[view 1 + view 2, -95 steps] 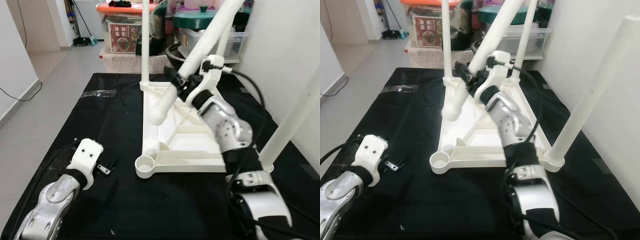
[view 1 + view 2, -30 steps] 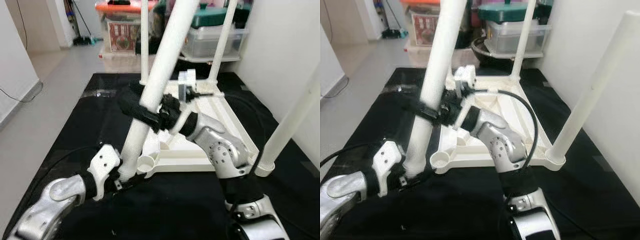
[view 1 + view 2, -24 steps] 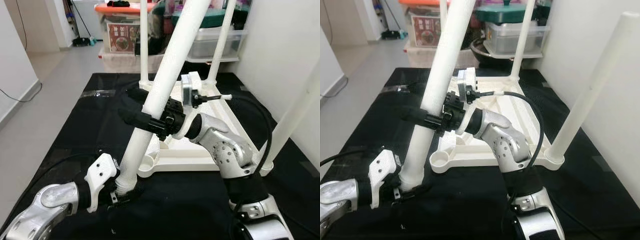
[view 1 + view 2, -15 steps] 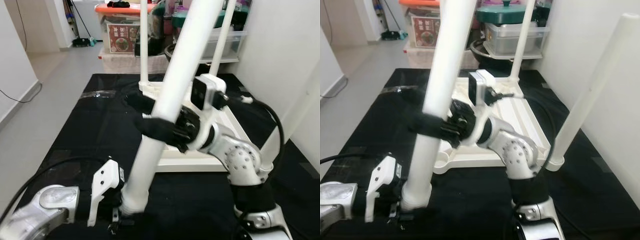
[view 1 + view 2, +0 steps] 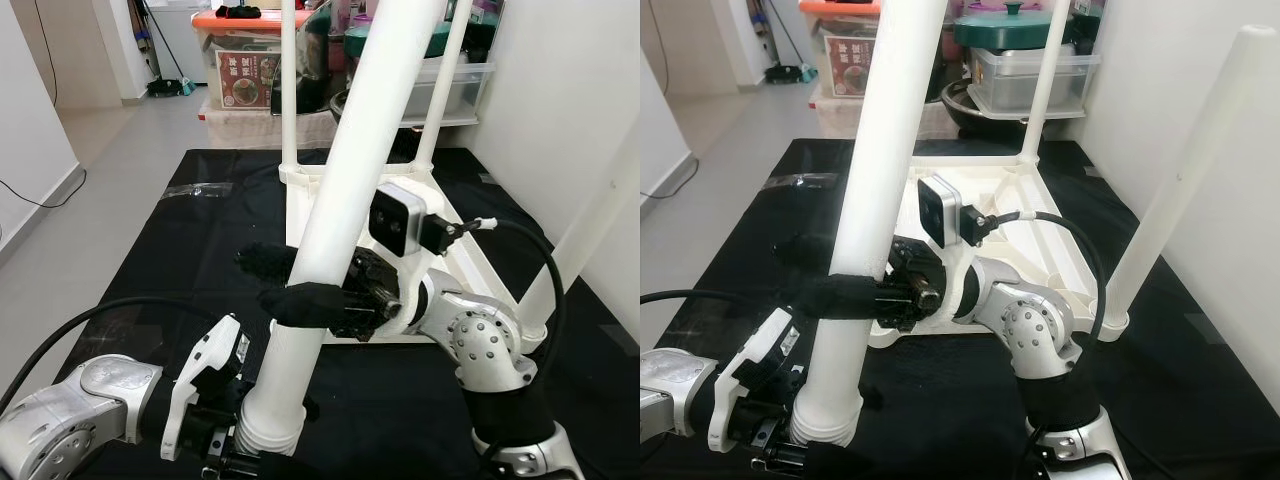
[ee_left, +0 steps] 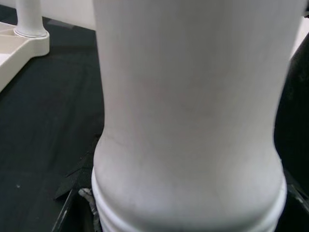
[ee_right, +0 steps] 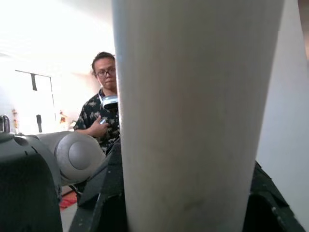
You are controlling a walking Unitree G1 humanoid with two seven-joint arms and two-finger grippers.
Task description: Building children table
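Since the earlier frames the loose table leg (image 5: pixel 345 210) has swung off the upturned tabletop (image 5: pixel 400 300) toward the robot, threaded end down. The right gripper (image 5: pixel 285 285) is clamped around its middle; the left gripper (image 5: pixel 235 440) clasps its lower end, over the black mat (image 5: pixel 190 250) before the tabletop. Three fitted legs (image 5: pixel 1185 175) stand upright behind.

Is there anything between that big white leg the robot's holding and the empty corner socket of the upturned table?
Nothing visible blocks it. The leg, gripped by the right hand and low down by the left hand, hangs in front of the table. The empty socket is hidden behind the leg and right arm.
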